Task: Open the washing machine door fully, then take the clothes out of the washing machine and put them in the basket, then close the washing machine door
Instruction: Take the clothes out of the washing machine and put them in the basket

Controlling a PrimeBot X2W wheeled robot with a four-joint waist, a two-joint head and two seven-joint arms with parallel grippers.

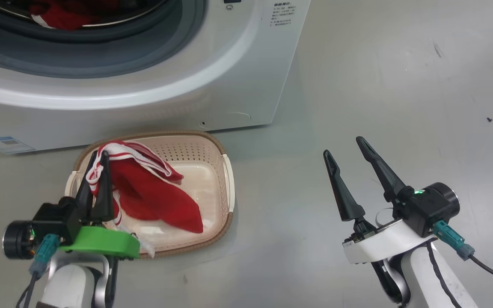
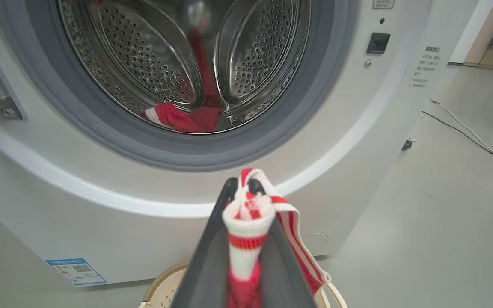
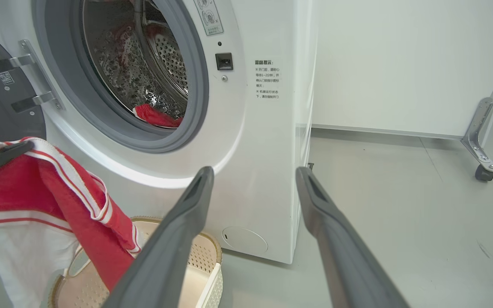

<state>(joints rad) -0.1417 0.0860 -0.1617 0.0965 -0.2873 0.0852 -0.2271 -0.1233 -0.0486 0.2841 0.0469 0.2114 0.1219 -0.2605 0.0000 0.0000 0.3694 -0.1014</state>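
Holds red white-striped garment clamped in left gripper above basket, hem draped inside. Shows more red cloth in washing machine behind basket. Hovers right gripper, fingers apart, over bare floor right of basket.

The clothes are red with white stripes, the perforated basket cream with a brown woven rim, the washing machine white with grey gasket, blue label.

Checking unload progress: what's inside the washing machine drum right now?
Red clothes with white trim lie at the drum bottom. The grey gasket hides the drum floor nearest the opening.
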